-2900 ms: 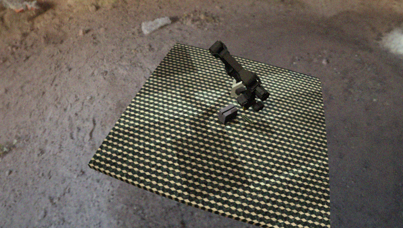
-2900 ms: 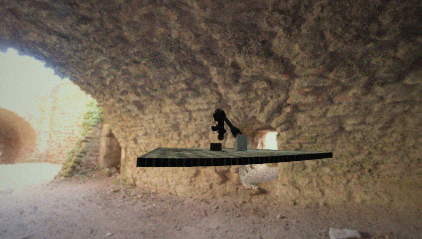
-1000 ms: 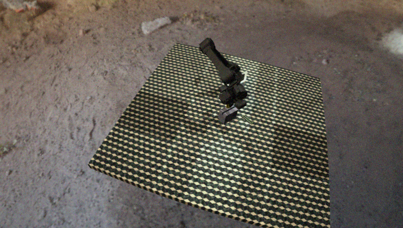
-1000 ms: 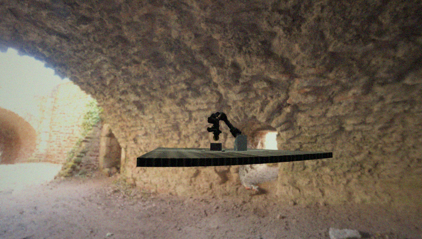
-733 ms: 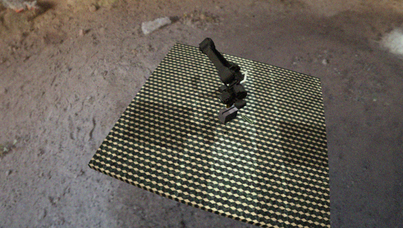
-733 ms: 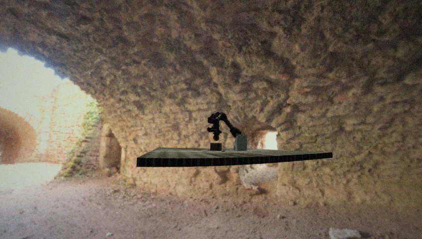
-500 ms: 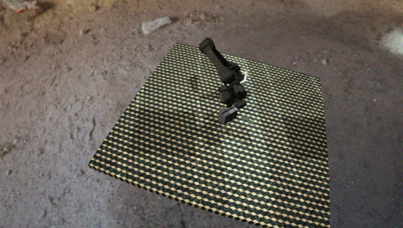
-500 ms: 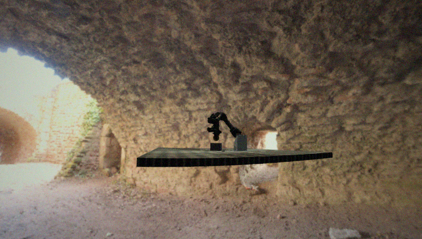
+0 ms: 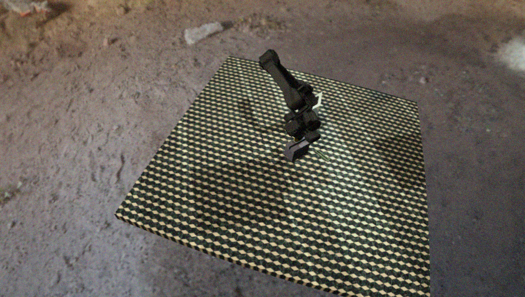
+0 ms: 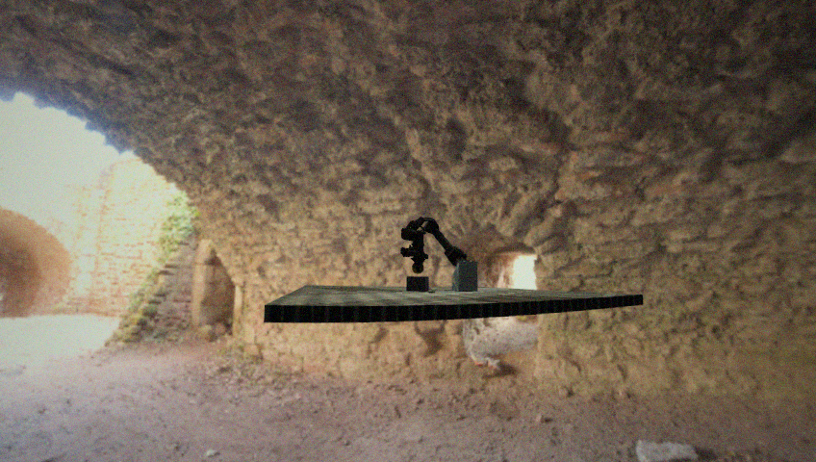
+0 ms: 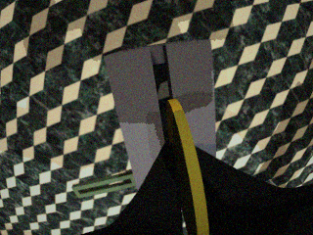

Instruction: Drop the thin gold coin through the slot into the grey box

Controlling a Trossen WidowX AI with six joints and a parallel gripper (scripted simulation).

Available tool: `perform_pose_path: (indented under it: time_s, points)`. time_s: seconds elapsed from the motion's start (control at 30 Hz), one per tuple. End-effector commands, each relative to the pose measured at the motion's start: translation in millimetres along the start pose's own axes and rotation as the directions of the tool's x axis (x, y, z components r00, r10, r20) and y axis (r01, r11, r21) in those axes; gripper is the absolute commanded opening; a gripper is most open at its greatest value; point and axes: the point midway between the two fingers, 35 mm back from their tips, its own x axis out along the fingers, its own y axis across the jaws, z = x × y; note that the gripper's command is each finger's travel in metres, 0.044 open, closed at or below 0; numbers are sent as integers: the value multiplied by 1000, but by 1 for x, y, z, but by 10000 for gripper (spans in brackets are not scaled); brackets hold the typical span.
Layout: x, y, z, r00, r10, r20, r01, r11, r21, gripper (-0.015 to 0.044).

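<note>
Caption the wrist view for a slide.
Gripper shut on the gold coin, held edge-on above the grey box and lined up with its slot; empty green holder on the checkered table.

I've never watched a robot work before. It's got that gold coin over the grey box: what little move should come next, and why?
Probably a slow, straight descent. In the wrist view the gripper is shut on the coin, held edge-on, its lower end pointing at the dark slot in the grey box, though not yet inside. Lowering first should guide it in.

A checkered green-and-cream platform [image 9: 257,206] hangs above dirt ground [image 9: 73,129] beneath a rough stone vault [image 10: 458,114].
</note>
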Motion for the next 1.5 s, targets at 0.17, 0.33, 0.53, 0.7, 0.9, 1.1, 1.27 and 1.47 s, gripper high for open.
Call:
perform_pose_path:
  time_s: [0.17,0.33,0.53,0.7,0.9,1.1,1.27,1.47]
  points:
    - [5,0,0,1000,-3,4,3,1000,-6,0]
    - [7,0,0,1000,-3,4,3,1000,-5,0]
    - [10,0,0,1000,-3,4,3,1000,-5,0]
    - [12,-1,0,1000,-3,4,3,1000,-6,0]
    - [10,0,0,1000,0,0,0,1000,1,157]
    - [10,0,0,1000,0,0,0,1000,1,161]
    - [7,0,0,1000,0,0,0,1000,1,213]
    - [-11,0,0,1000,0,0,0,1000,0,371]
